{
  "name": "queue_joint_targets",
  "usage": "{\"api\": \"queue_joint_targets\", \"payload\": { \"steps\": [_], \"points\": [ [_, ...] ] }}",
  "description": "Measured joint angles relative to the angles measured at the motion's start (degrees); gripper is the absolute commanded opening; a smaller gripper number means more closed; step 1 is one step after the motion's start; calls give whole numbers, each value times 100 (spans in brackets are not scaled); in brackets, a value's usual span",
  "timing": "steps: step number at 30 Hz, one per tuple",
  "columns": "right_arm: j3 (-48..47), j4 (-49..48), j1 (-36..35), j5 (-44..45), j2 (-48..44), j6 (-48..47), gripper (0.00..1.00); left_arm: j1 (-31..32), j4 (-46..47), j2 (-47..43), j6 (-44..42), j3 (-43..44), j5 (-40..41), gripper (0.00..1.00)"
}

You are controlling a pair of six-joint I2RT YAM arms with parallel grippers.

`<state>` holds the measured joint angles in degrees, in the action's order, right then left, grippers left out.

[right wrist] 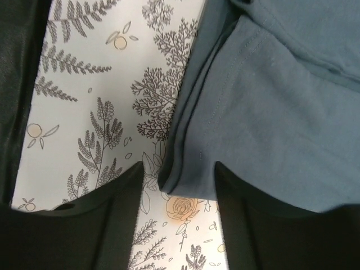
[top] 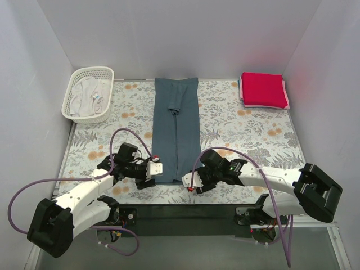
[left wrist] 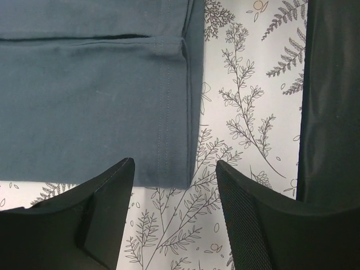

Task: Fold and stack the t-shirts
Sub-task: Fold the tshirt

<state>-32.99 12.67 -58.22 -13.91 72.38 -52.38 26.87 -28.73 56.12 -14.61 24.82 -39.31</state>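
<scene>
Lying folded lengthwise, blue t-shirt (top: pixel 176 129); near corners just inside left hand (left wrist: pixel 174 163) and right hand (right wrist: pixel 179 167), both released.

Your left arm (top: pixel 84 197) and right arm (top: pixel 270 177) stretch low and forward, angled inward. Your left gripper (left wrist: pixel 175 171) has its jaws spread wide; your right gripper (right wrist: pixel 179 174) likewise, fingers well apart.
</scene>
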Motion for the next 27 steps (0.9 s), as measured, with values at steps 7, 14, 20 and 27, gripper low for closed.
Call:
{"api": "queue_joint_targets", "payload": {
  "steps": [7,14,20,27],
  "points": [
    [120,-214,256,-195,175,-52,36,4,98,85,-142,-46,24,57],
    [-2,-299,308,-485,448,-37,17,4,103,365,-282,-52,31,51],
    [-63,-372,319,-533,564,-26,4,76,225,358,-437,-223,151,46],
    [-179,-358,323,-538,688,-7,1,251,599,396,-562,-389,352,42]
  ]
}}
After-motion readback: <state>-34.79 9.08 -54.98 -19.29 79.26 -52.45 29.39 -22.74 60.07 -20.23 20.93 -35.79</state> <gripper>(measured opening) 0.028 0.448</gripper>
